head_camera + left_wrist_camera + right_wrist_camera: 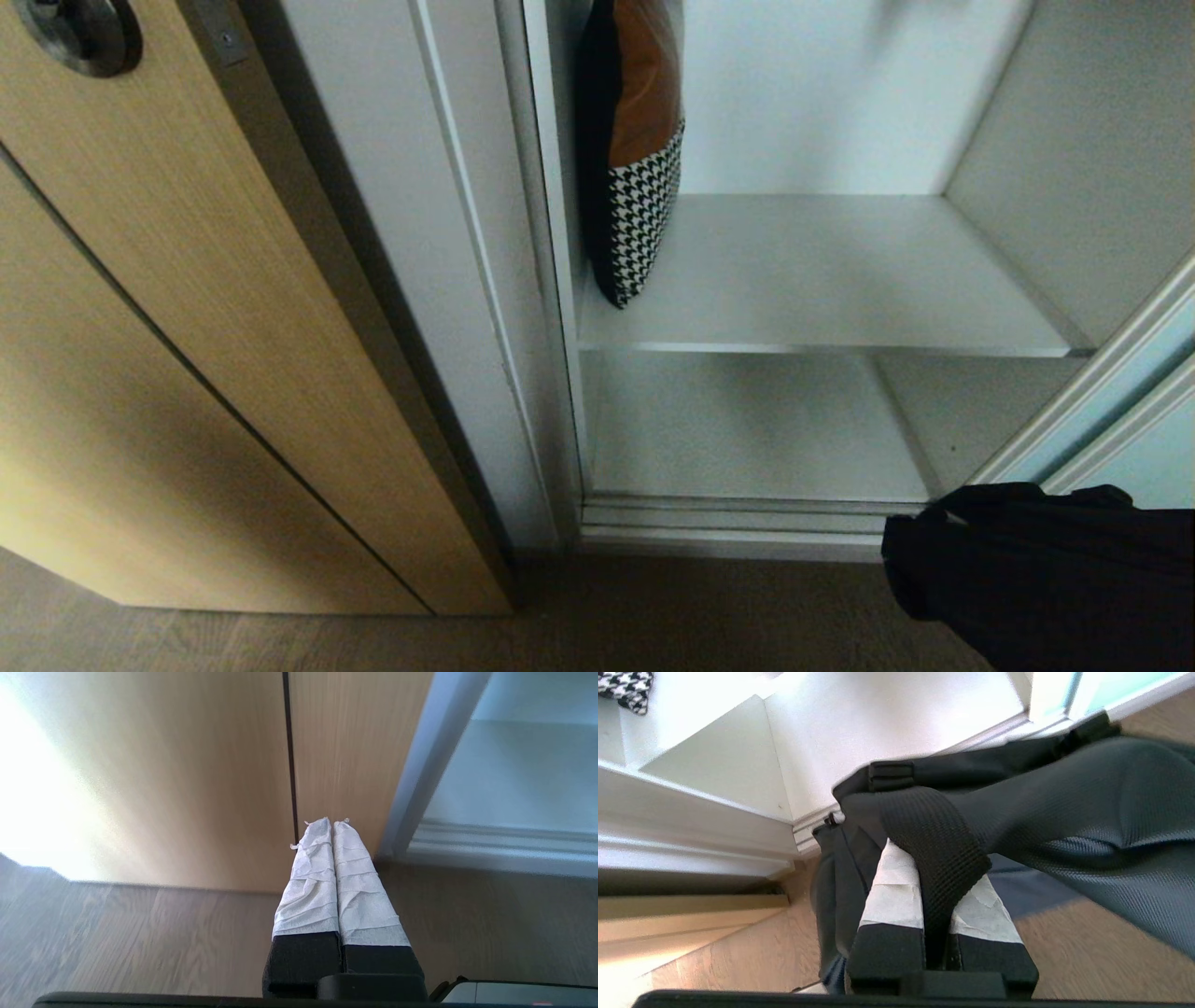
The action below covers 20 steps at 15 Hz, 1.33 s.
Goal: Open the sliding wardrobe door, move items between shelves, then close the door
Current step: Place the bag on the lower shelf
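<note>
One step looks done: the wardrobe stands open, with the sliding wardrobe door (1134, 411) pushed aside at 4 o'clock. Both shelves (822, 280) carry no bag yet, so placing and closing remain. The left gripper (332, 823) is idle, jaws together. The right gripper (936, 868) is clamped on the strap of the black bag (1046, 569), which hangs at 5 o'clock outside the wardrobe.
</note>
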Motion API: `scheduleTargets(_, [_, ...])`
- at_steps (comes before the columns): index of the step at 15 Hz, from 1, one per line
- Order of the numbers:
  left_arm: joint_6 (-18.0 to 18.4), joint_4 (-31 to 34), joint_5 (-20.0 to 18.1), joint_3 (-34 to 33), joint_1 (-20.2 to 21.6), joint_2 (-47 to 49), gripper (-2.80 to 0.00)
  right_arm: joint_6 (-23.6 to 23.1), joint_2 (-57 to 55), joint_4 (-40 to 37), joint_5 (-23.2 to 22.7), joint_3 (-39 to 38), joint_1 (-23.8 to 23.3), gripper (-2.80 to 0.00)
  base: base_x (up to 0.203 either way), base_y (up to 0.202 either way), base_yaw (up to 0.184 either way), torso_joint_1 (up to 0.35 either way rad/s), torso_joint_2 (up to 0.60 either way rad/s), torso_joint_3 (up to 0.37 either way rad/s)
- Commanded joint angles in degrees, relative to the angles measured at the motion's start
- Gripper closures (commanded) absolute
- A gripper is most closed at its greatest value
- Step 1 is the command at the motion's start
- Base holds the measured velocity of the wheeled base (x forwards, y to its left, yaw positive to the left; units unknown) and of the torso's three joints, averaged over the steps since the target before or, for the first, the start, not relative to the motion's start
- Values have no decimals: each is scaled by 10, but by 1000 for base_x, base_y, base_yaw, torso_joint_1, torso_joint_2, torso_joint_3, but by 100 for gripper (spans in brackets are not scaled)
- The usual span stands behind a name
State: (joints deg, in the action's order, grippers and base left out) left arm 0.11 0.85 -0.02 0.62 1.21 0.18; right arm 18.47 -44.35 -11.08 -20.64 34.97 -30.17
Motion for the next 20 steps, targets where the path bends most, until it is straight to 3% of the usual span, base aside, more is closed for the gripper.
scheduleTargets(1, [0,0,0,0,0,0,0,1,1,0,-1,1,0,0,-194,0,-3,1,-1,1])
scheduleTargets(8, [0,0,0,1,0,0,0,1,-3,-1,-2,0,-1,0,-169,0,0,2,1,2])
scheduleTargets(20, [0,6,0,3,0,1,0,1,-7,0,-3,-22,1,0,0,0,0,0,0,-6])
